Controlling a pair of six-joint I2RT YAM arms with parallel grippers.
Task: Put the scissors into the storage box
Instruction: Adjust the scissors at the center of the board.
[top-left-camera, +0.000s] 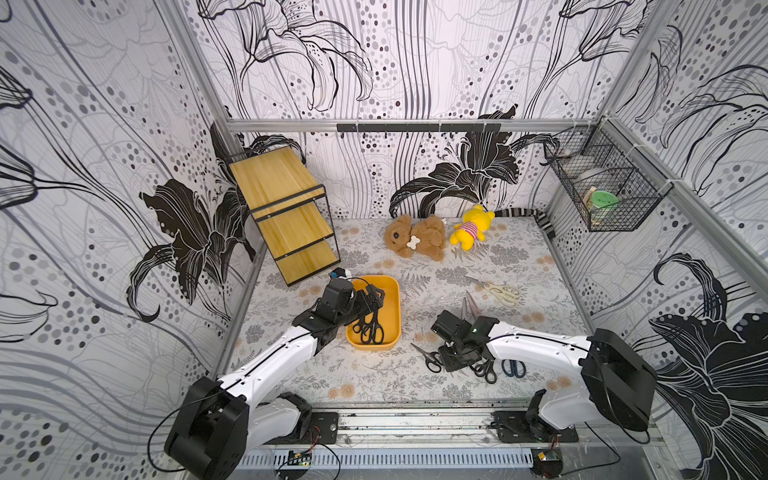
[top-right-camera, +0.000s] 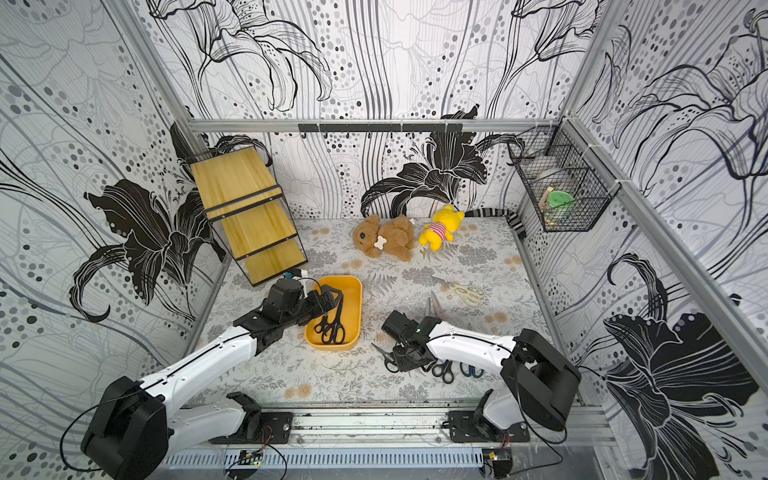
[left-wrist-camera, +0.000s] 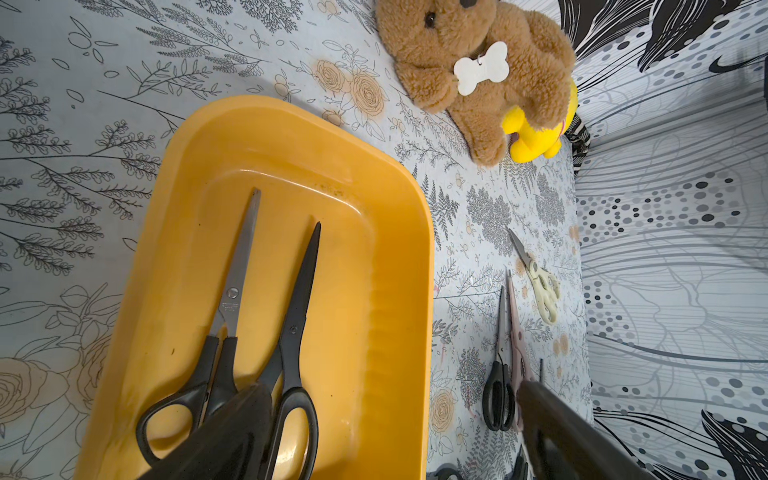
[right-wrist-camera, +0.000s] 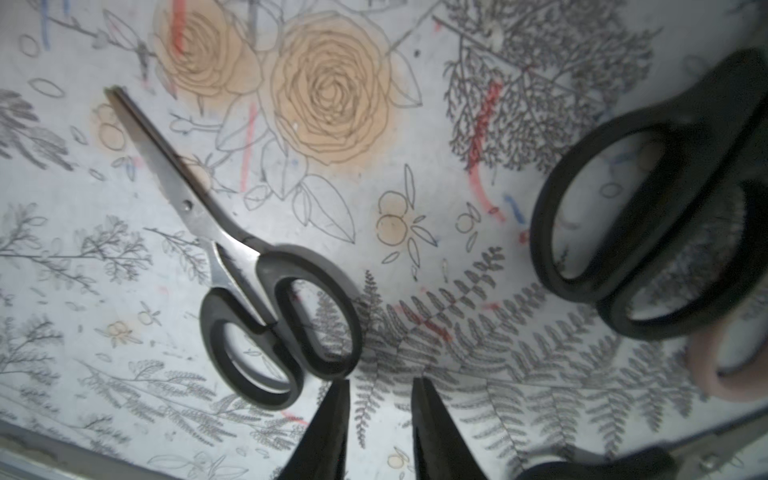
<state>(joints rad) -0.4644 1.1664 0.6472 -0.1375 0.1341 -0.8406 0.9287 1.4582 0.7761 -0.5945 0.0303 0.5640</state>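
The orange-yellow storage box (top-left-camera: 392, 291) (top-right-camera: 354, 291) (left-wrist-camera: 390, 257) holds two black-handled scissors, one steel-bladed (left-wrist-camera: 232, 299) and one black-bladed (left-wrist-camera: 297, 316). My left gripper (top-left-camera: 372, 297) (left-wrist-camera: 390, 388) hangs over them, wide open and empty. Low over the mat, my right gripper (top-left-camera: 452, 365) (right-wrist-camera: 378, 384) stands slightly open with nothing between its fingers. Small black scissors (top-left-camera: 428, 357) (right-wrist-camera: 249, 291) lie just beside its fingertips. Larger black scissors (top-left-camera: 486, 370) (right-wrist-camera: 648, 232) and a dark blue pair (top-left-camera: 513, 368) lie on its other side. Pinkish scissors (top-left-camera: 469, 305) and cream scissors (top-left-camera: 498, 291) lie farther back.
A tilted wooden shelf rack (top-left-camera: 286, 212) stands behind the box at the back left. A brown teddy (top-left-camera: 415, 237) and a yellow plush (top-left-camera: 471, 226) lie by the back wall. A black wire basket (top-left-camera: 602, 191) hangs on the right wall.
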